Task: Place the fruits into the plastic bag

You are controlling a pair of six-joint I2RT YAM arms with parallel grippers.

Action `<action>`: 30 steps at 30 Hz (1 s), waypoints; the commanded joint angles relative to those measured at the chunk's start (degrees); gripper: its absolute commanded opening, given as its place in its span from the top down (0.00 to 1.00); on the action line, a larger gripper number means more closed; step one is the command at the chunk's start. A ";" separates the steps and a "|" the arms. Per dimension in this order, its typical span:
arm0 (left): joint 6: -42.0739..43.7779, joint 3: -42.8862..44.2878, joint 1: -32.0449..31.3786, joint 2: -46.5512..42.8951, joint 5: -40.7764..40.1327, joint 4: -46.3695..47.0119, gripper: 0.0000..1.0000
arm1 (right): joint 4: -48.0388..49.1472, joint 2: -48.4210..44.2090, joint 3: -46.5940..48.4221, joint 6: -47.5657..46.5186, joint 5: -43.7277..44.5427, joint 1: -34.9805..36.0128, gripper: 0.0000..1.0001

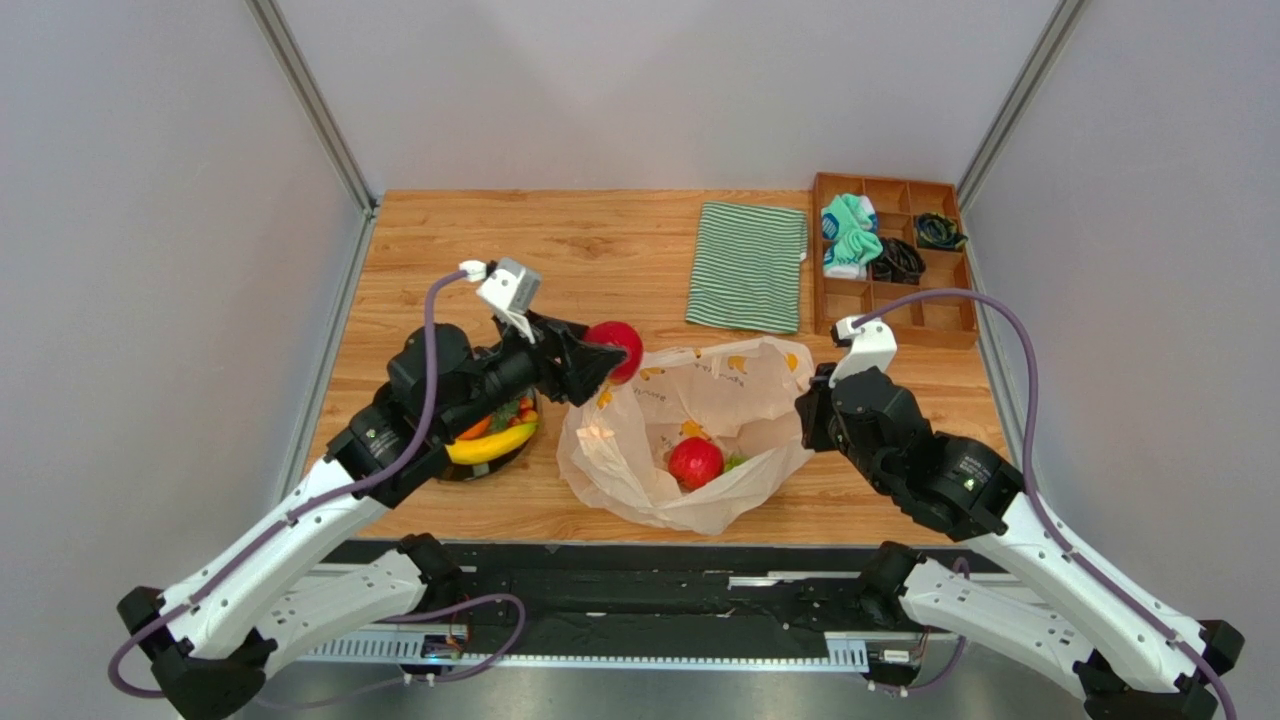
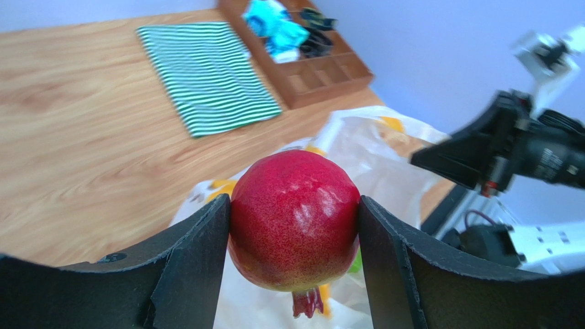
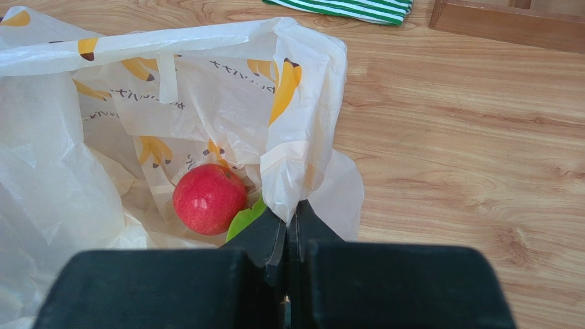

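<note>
My left gripper is shut on a red round fruit with a small crown, a pomegranate, and holds it in the air over the left rim of the plastic bag. The bag lies open, whitish with yellow banana prints. A red apple and a green piece lie inside it. My right gripper is shut on the bag's right edge. A dark bowl under my left arm holds a yellow banana and other fruits.
A green-and-white striped folded cloth lies at the back. A wooden compartment tray with small cloth items and dark cables stands at the back right. Grey walls close in both sides.
</note>
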 commanded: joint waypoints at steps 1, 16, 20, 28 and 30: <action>5.33 3.06 -5.30 1.81 2.83 11.27 0.73 | 0.40 -0.26 2.09 0.83 0.84 -0.15 1.00; 16.06 18.09 -22.09 33.97 5.22 -4.25 0.71 | -0.65 -1.04 1.91 1.27 1.28 -0.15 1.00; 13.86 15.03 -21.22 36.09 -2.43 -5.33 0.69 | -1.09 -1.66 1.73 1.36 1.63 -0.06 1.00; 11.14 9.49 -19.37 38.98 1.78 -3.75 0.51 | -1.00 -1.58 1.29 1.54 1.72 -0.15 1.00; 10.17 8.35 -19.37 39.34 2.57 -2.96 0.47 | -0.92 -1.58 1.03 1.62 1.63 -0.15 1.00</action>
